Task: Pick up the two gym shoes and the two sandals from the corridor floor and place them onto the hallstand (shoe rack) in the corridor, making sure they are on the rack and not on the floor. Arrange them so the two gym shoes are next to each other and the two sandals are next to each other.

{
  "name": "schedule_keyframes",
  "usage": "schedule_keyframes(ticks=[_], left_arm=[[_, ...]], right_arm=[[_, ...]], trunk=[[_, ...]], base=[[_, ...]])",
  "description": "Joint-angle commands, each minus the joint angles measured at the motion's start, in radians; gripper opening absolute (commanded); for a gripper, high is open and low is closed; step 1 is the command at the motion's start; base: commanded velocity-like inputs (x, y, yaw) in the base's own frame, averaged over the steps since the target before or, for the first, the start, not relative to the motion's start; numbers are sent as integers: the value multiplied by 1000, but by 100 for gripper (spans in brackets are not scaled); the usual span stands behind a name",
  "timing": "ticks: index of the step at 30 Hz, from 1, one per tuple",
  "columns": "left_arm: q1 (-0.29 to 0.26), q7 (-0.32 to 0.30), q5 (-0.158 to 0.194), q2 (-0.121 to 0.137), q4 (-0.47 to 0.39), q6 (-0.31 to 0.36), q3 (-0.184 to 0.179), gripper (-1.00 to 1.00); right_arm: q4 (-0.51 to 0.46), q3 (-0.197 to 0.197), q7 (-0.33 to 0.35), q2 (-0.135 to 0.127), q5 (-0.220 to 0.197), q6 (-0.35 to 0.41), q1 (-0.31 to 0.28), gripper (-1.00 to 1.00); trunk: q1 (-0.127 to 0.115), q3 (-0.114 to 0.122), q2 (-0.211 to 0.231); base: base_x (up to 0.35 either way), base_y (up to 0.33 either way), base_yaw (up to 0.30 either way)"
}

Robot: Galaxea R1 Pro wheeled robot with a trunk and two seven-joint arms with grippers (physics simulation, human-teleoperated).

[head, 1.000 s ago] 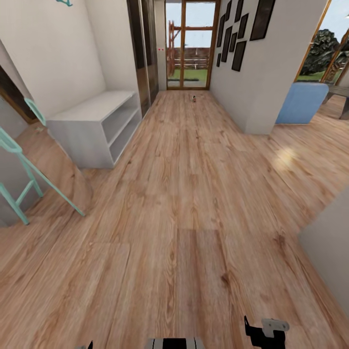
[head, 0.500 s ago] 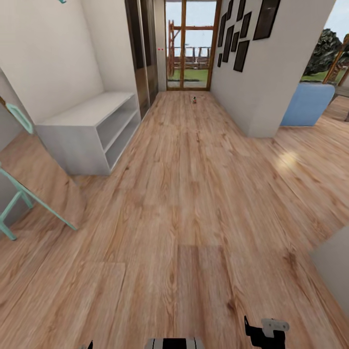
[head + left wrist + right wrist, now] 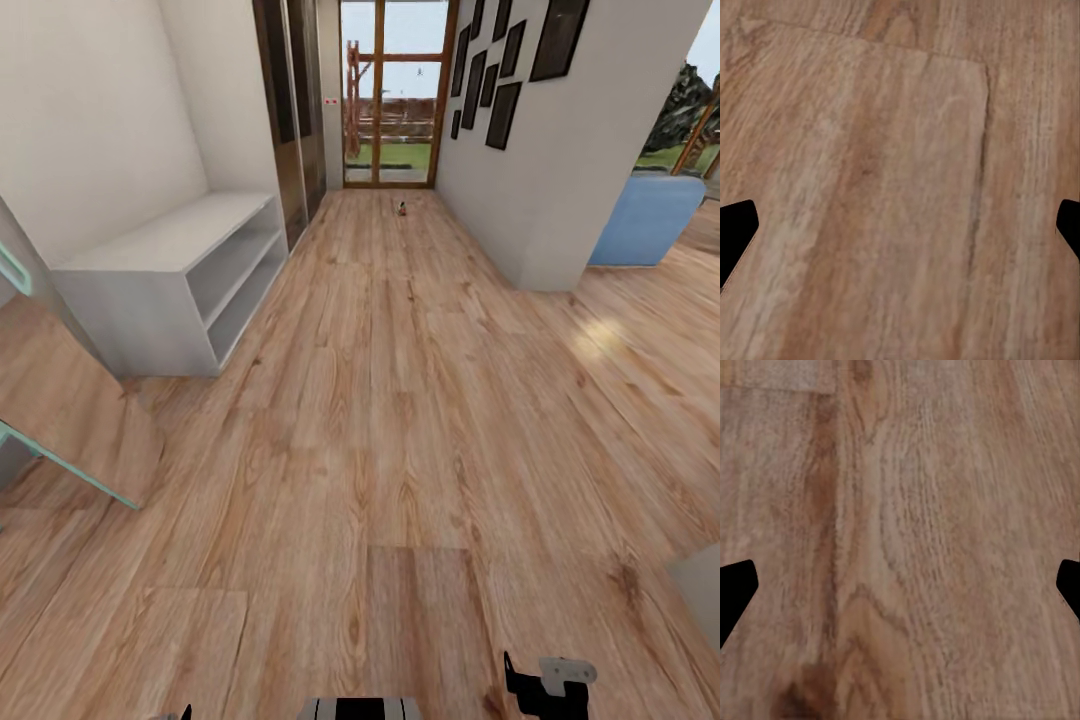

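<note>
The light-grey hallstand (image 3: 170,285) stands against the left wall of the corridor with its 2 open lower shelves bare, and far down the corridor floor (image 3: 400,400), near the glass door (image 3: 390,95), lies 1 small reddish object (image 3: 402,208) too tiny to identify. Both the left gripper (image 3: 900,225) and the right gripper (image 3: 900,585) hang spread wide and empty over bare planks.

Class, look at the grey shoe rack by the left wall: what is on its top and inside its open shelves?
The hallstand shows a bare top and visibly bare shelf parts. The shelves' deeper left ends are hidden by its own end panel.
</note>
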Motion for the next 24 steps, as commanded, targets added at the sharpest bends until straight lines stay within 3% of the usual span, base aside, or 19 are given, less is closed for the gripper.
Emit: schedule_keyframes(ticks=[1, 24], left_arm=[[-1, -3, 11, 1, 1, -3, -8, 100], [-1, -3, 11, 1, 1, -3, -8, 100]], right_arm=[[0, 9, -2, 0, -9, -3, 0, 100], [0, 9, -2, 0, -9, -3, 0, 100]], trunk=[[0, -1, 0], [0, -1, 0]], base=[[339, 0, 0], [339, 0, 0]])
